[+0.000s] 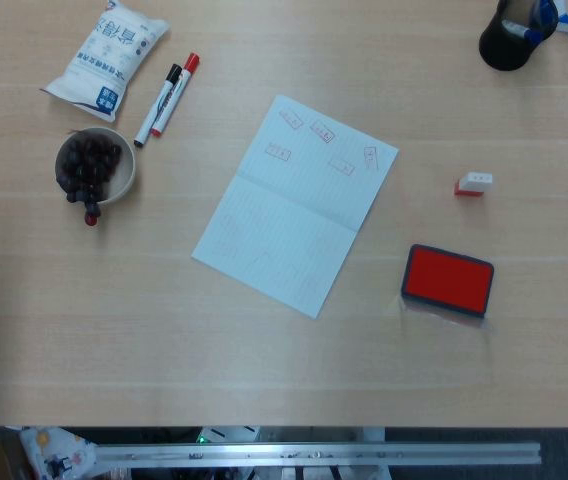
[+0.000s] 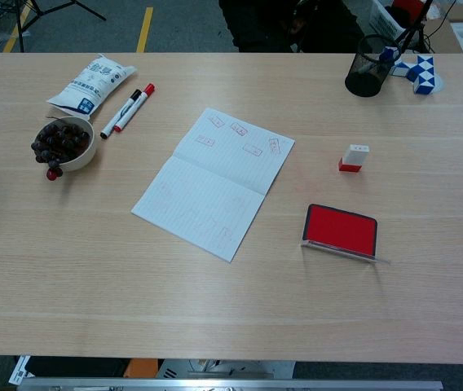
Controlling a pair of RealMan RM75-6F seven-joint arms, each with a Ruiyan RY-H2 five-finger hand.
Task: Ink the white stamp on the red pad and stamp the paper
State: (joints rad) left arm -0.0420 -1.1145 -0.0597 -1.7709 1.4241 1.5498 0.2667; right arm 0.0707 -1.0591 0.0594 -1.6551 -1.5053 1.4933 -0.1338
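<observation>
Right of the paper, your head view shows the white stamp just beyond the open red pad, grouped for quick inking. From the chest, neither hand appears, so you cannot tell their state.

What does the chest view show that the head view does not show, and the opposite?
Only the chest view shows the floor beyond the table's far edge, with a yellow line, and the whole blue-white puzzle toy, which the head view cuts off.

Only the head view looks straight down on everything.

Both show the white stamp, the open red pad, the paper already carrying red stamp marks, two markers, the bowl, the white packet and the black mesh cup. Neither shows a hand.
</observation>
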